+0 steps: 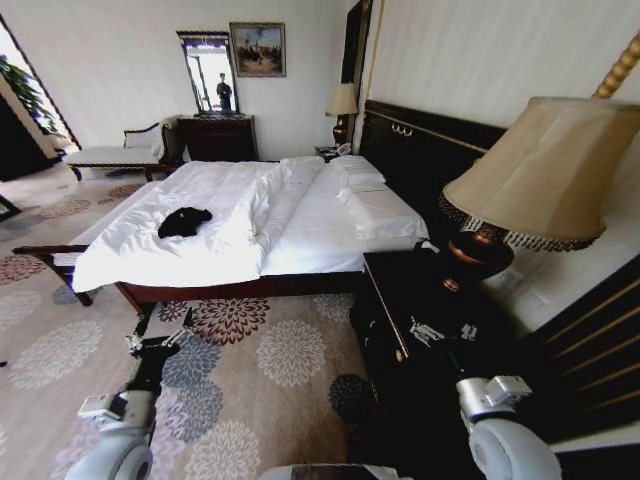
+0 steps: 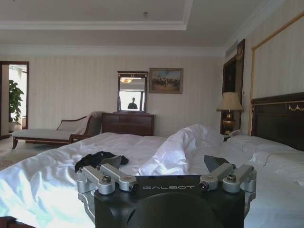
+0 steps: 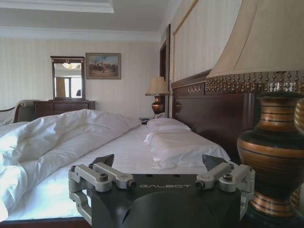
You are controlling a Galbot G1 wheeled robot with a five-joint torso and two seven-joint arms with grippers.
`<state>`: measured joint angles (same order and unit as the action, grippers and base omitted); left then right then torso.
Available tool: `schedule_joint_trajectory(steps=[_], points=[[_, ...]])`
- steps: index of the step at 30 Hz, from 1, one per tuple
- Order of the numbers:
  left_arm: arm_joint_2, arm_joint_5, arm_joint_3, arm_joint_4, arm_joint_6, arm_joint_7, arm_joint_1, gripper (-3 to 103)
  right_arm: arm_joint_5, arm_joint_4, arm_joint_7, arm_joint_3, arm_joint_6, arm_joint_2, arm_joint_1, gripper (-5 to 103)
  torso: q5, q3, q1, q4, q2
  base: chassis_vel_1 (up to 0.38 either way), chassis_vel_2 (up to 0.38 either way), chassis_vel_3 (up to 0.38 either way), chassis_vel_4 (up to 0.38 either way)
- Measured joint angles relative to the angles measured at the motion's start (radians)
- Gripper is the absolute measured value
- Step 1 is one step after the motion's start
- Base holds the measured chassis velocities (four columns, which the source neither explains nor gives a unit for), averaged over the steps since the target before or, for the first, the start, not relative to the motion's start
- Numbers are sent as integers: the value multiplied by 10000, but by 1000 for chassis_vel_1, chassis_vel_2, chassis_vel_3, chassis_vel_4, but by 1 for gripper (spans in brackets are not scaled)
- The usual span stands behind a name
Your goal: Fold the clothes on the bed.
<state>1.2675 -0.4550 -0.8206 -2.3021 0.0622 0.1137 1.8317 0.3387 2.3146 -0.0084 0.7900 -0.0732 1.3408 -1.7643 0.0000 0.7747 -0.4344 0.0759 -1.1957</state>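
Note:
The clothes point(image 1: 184, 221) lie as a crumpled black heap on the near left part of the bed point(image 1: 300, 235), on the white duvet. In the left wrist view the clothes point(image 2: 99, 159) sit just beyond my left gripper point(image 2: 164, 164), which is open and holds nothing. From the head view, my left gripper point(image 1: 160, 338) hangs over the carpet in front of the bed's side rail, short of the clothes. My right gripper point(image 1: 445, 330) is open and hovers above the dark nightstand point(image 1: 400, 290). In its wrist view the right gripper point(image 3: 157, 161) faces the bed point(image 3: 118, 152) beside the lamp base.
A tall table lamp point(image 1: 545, 170) with a beige shade stands on the nightstand, close to my right arm; its base point(image 3: 270, 156) is right beside the gripper. The dark headboard point(image 1: 430, 145) runs along the right wall. Patterned carpet point(image 1: 260, 360) lies before the bed. A chaise point(image 1: 115, 152) and dresser point(image 1: 215, 137) stand at the far wall.

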Motion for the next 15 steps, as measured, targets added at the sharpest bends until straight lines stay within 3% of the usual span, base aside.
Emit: schedule_joint_trajectory(steps=[15], points=[[147,12,-33,44,137,17,134,100,-254,105,-166,-7,50,122,-124,100,1,0,0,-1,0,0,0,0,0]])
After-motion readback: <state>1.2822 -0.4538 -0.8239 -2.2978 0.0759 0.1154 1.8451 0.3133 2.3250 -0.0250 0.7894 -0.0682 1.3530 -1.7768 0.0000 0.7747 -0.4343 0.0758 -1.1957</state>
